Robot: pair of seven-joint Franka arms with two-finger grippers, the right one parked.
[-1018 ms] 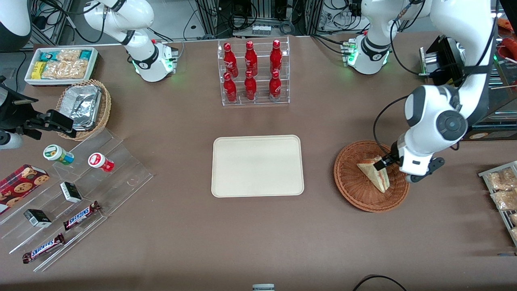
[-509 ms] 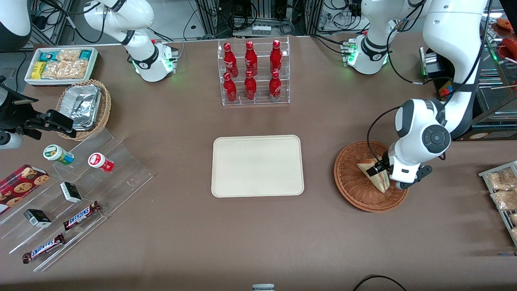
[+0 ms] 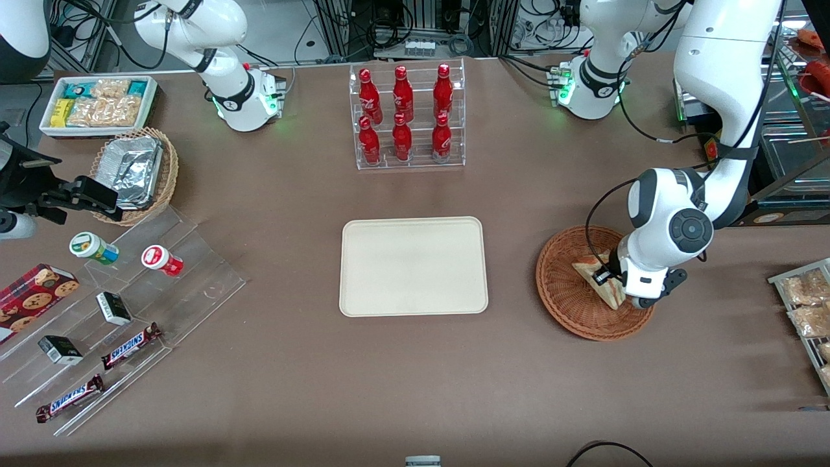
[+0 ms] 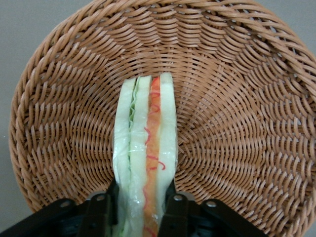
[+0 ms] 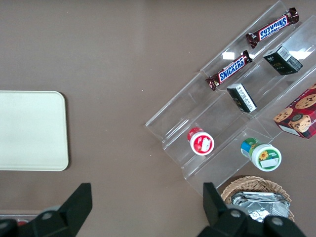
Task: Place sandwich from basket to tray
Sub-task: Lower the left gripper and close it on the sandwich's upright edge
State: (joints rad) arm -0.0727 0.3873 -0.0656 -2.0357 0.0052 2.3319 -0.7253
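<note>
One sandwich (image 4: 146, 148) lies in the brown basket (image 3: 561, 295) at the right of the front frame, and we see the gripper (image 4: 139, 205) down inside the basket, pinching the sandwich between its two fingers (image 4: 175, 210), while the cream tray (image 3: 413, 266) sits mid-counter (image 3: 415, 376).
</note>
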